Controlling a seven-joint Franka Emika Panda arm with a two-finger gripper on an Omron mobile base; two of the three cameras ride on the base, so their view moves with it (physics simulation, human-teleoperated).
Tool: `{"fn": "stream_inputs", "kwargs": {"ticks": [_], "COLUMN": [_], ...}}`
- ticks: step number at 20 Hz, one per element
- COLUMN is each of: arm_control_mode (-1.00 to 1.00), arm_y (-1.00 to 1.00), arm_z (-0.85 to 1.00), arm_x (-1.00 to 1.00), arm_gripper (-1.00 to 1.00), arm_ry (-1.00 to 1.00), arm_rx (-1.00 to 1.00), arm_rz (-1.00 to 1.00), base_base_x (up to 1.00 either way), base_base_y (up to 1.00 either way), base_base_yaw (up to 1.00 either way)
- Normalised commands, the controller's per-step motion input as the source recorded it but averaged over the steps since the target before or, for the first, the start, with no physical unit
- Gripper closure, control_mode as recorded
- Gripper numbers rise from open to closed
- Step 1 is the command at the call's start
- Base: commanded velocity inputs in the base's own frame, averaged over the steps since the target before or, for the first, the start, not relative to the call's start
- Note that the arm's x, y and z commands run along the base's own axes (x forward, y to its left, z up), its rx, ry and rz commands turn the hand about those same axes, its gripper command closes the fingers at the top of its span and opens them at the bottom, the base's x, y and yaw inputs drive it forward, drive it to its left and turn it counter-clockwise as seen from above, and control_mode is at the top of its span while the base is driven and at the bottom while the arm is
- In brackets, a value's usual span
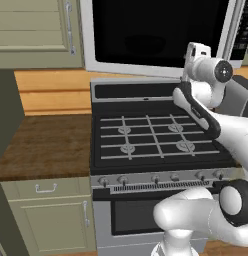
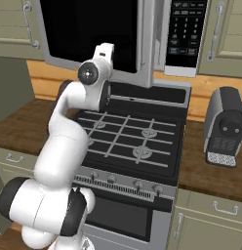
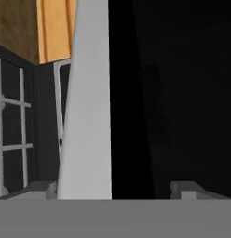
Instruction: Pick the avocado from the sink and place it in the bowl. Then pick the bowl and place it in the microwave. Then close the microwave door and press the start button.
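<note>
The microwave door [image 1: 161,35], white-framed with a large black window, fills the top of the left base view above the stove [image 1: 156,135]. In the right base view its long vertical grey bar handle [image 2: 147,41] stands at the right edge of the black window, and just to the right of that sits the black keypad panel [image 2: 185,31] of the microwave [image 2: 189,71]. Whether the door is fully latched or a little ajar cannot be told for sure.

The pincer [image 3: 112,188] is raised right up against the door: in the hand view the door's pale frame edge [image 3: 87,102] runs as a tall strip between the two finger tips [image 3: 182,189], with the dark window to its right and the stove grates [image 3: 10,130] to its left. The jaws stand wide apart and hold nothing.

In the base views the white arm [image 2: 69,127] reaches up over the stove, its wrist [image 1: 208,70] close to the lower edge of the door.

The stove below is black and steel, with four burners under grey grates and a row of knobs [image 1: 161,177] along its front. Wooden countertop [image 1: 46,145] lies to its left over pale green cabinets [image 1: 51,215]. On the countertop to the right of the stove stands a grey coffee machine.
</note>
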Motion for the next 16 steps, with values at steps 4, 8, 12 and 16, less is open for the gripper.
{"fn": "stream_inputs", "kwargs": {"ticks": [4,8,12,16], "arm_control_mode": [-1.00,-1.00,-1.00,-1.00], "arm_y": [-0.06,-0.14,-0.13,-0.01], "arm_z": [0.03,-0.03,-0.18,-0.36], "arm_x": [0.68,0.57,0.66,0.80], "arm_gripper": [-1.00,-1.00,-1.00,-1.00], "arm_ry": [0.11,0.01,0.00,0.02], "arm_rx": [0.02,0.02,0.01,0.00], "arm_rz": [0.19,0.15,0.14,0.12], "base_base_x": [0.00,0.00,0.00,0.00], "base_base_y": [0.00,0.00,0.00,0.00], "base_base_yaw": [0.00,0.00,0.00,0.00]}}
